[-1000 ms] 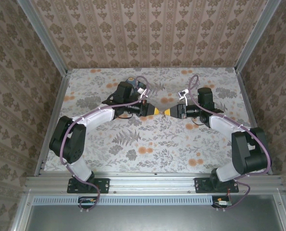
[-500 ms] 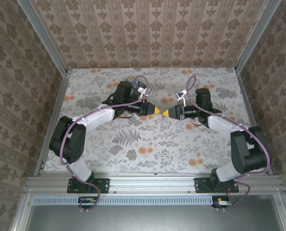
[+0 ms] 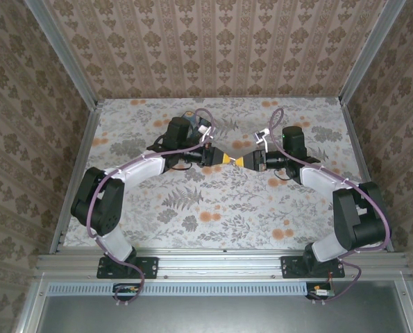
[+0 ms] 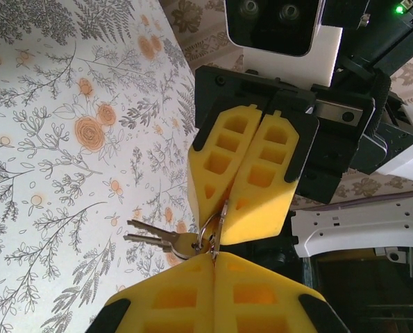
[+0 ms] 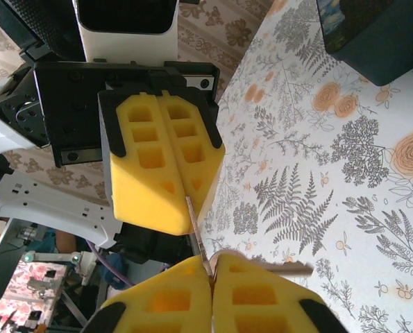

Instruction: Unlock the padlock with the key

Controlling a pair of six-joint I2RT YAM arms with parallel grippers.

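Right gripper [image 3: 239,161] jaws have closed; key ring [image 4: 207,234] partly hidden.

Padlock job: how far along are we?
Done: silver keys picked up, dangling from a thin metal key ring. In hand: left tool and right tool, yellow-padded, both shut tip to tip on a key on that ring. Left: getting a key into the padlock and turning it.

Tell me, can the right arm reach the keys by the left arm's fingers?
Looks like yes: the right fingers sit tip to tip with the left fingers, seemingly pinching a key on the ring; two other keys dangle beside.
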